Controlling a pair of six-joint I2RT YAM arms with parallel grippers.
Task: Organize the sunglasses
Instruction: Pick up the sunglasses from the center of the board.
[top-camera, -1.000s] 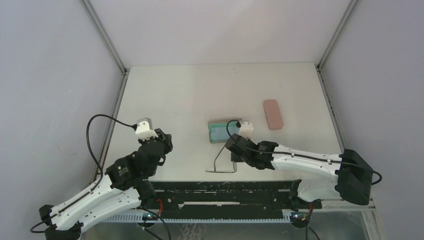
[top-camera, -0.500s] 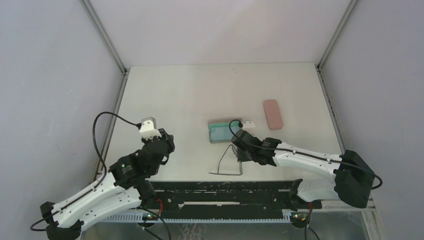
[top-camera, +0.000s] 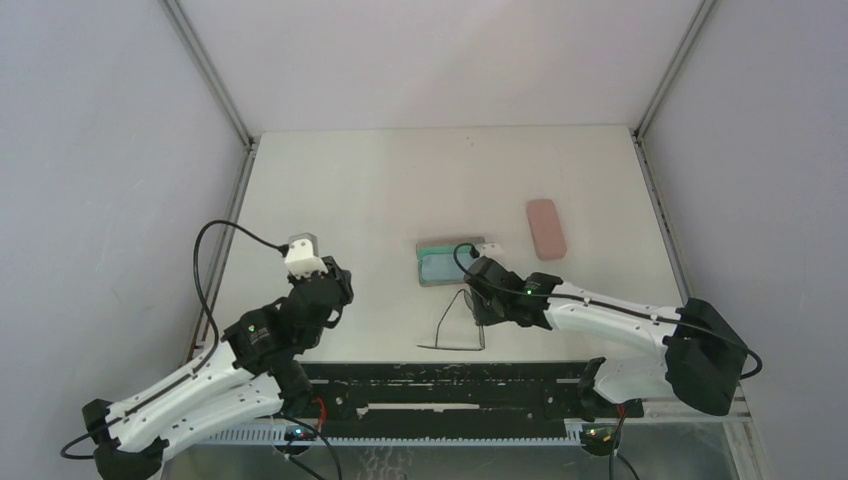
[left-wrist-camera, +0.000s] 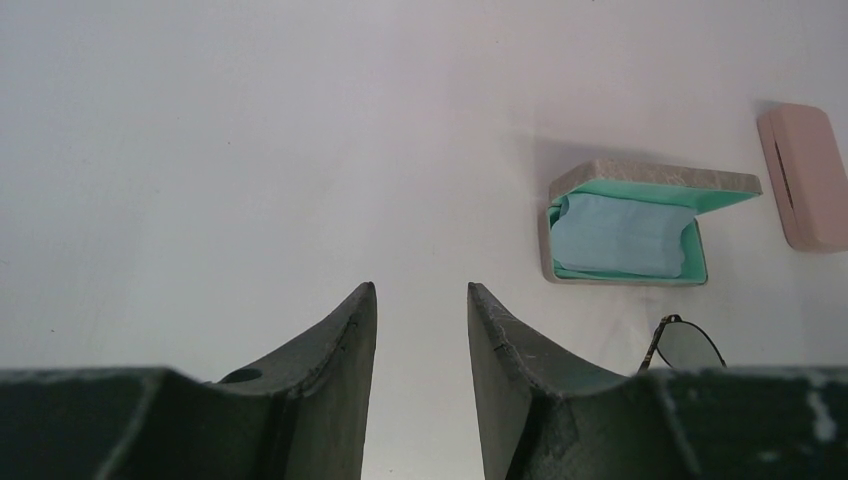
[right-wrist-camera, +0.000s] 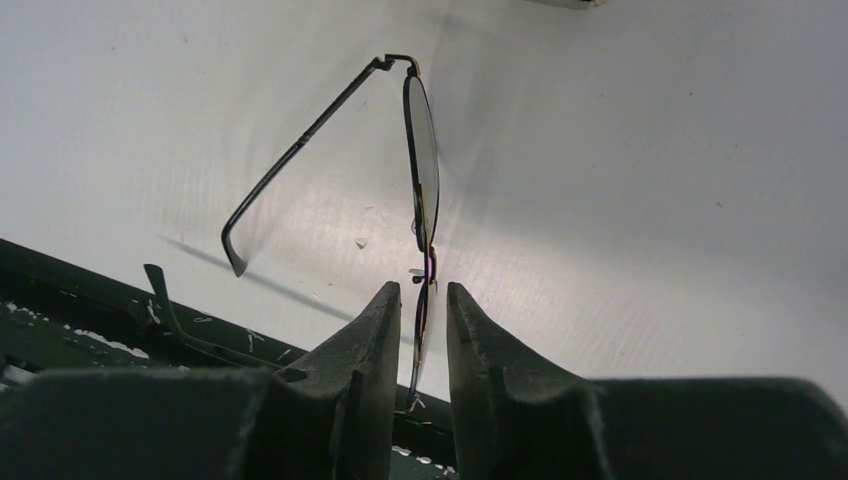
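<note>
One pair of sunglasses (top-camera: 462, 325) with a thin black wire frame is near the table's front edge, its temples unfolded. My right gripper (top-camera: 480, 300) is partly open around its front by the bridge (right-wrist-camera: 424, 287). One dark lens (right-wrist-camera: 422, 150) sticks up edge-on, and a temple tip (right-wrist-camera: 235, 262) hangs above its shadow. A lens also shows in the left wrist view (left-wrist-camera: 690, 345). No second pair is in view. My left gripper (top-camera: 335, 285) is open and empty (left-wrist-camera: 420, 290) over bare table to the left.
An open grey-brown case (top-camera: 445, 263) with teal lining and a light blue cloth (left-wrist-camera: 620, 235) lies just beyond the right gripper. A closed pink case (top-camera: 546, 228) lies farther right (left-wrist-camera: 805, 175). The black rail (top-camera: 450, 385) runs along the front edge.
The sunglasses have shifted slightly to the right, and one temple still slants up toward the case. The left gripper has crept slightly forward and right.
</note>
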